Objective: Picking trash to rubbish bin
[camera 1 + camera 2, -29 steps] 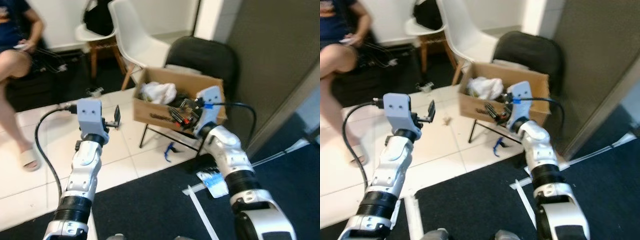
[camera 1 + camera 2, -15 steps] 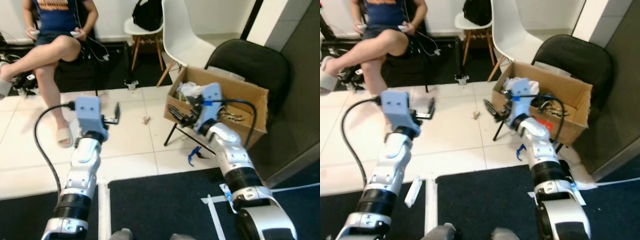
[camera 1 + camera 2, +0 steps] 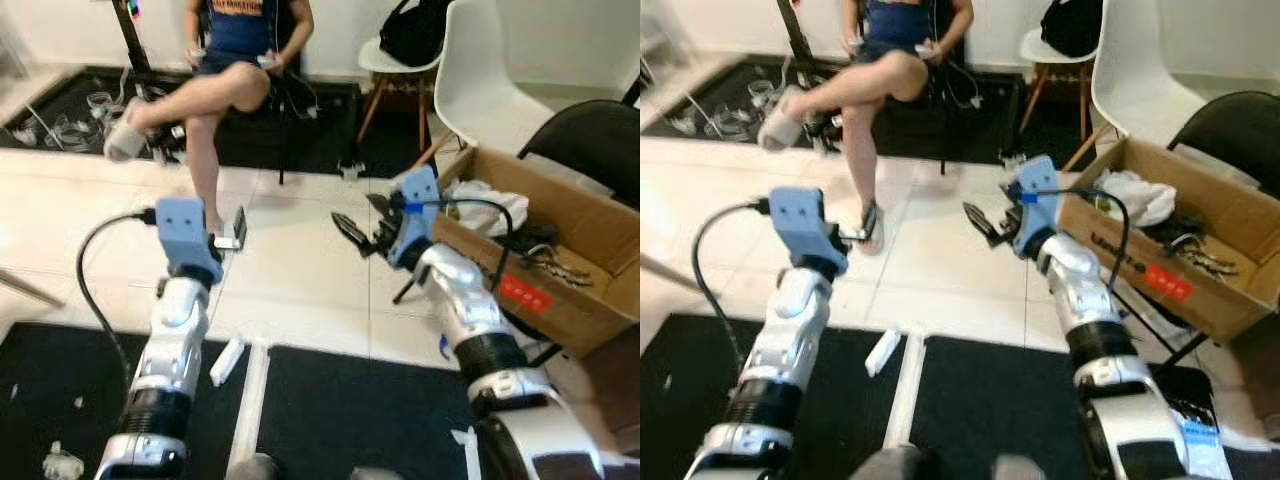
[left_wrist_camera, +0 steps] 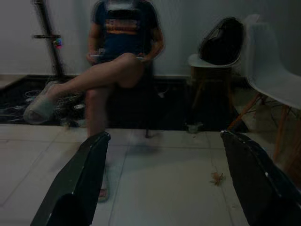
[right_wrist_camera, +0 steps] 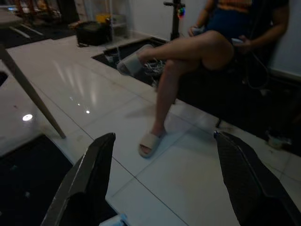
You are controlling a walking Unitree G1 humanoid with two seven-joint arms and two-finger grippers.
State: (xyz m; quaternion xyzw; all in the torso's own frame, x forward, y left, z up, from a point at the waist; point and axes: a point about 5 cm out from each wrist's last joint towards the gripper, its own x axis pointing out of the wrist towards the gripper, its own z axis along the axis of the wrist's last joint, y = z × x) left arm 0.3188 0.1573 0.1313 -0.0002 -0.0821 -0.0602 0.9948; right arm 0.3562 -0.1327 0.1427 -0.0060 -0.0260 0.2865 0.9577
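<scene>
The rubbish bin is a brown cardboard box (image 3: pixel 545 275) resting on a black chair at the right, with white crumpled waste (image 3: pixel 492 203) and dark scraps inside. My right gripper (image 3: pixel 358 222) hangs open and empty over the tiled floor, just left of the box. Held out over the tiles further left, my left gripper (image 3: pixel 237 228) is also open and empty; in its wrist view the fingers (image 4: pixel 80 188) stand wide apart. A small white piece of trash (image 3: pixel 227 362) lies on the floor between my arms. A tiny brown scrap (image 4: pixel 217 178) lies on the tiles ahead.
A person (image 3: pixel 235 75) sits ahead with crossed legs, one sandalled foot (image 3: pixel 125 140) raised. White chairs (image 3: pixel 480 90) stand behind the box. Black mats (image 3: pixel 350 420) cover the near floor. A crumpled bit (image 3: pixel 60 465) lies at the bottom left, and a plastic wrapper (image 3: pixel 1200 440) at the right.
The camera has swung left, so the box now sits at the right edge. My right gripper, earlier at the box's front wall, now hangs left of it over the tiles.
</scene>
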